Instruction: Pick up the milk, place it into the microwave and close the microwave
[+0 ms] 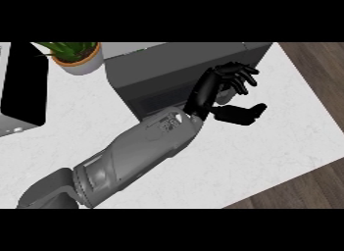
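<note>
No milk in sight; my robot hand [219, 90] is empty.
The milk shows nowhere on the bench [276, 142]; maybe it is hidden. My left robot hand is spread wide at the front of the dark grey box [167, 73], I think the microwave. This fits closing the door, or going for the milk.

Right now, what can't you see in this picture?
- Milk: shows nowhere in the head view; whether the left hand or its forearm hides it, I cannot tell.
- Right hand: out of view.
- Dark grey box: partly behind the forearm, cut off at the top.
- Black panel: its appliance runs off the left edge.
</note>
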Robot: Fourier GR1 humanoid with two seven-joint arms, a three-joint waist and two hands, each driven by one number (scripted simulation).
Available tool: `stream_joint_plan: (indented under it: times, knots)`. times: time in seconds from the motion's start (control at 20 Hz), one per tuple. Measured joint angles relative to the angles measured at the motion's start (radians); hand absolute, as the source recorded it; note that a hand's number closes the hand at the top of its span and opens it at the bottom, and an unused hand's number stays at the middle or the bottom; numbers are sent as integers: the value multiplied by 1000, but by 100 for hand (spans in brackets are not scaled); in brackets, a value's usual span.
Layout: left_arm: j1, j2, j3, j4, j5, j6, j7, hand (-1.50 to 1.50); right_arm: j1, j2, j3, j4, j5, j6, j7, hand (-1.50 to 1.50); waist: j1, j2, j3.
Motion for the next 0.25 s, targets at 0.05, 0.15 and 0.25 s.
stream_joint_plan:
  times: [0.05,0.15,0.25]
  knots:
    - [1,0,-3,-2,6,-7,-3,-150,5,-2,-4,-1,-1,-2,2,-150,6,-1,0]
    - [7,0,-1,-7,24,-19,-8,-150,13,-8,-16,-7,-9,-5,6,-150,15,-5,-1]
    - [10,0,-2,-10,36,-29,-16,-150,20,-10,-22,-14,-15,-6,9,-150,23,-6,-1]
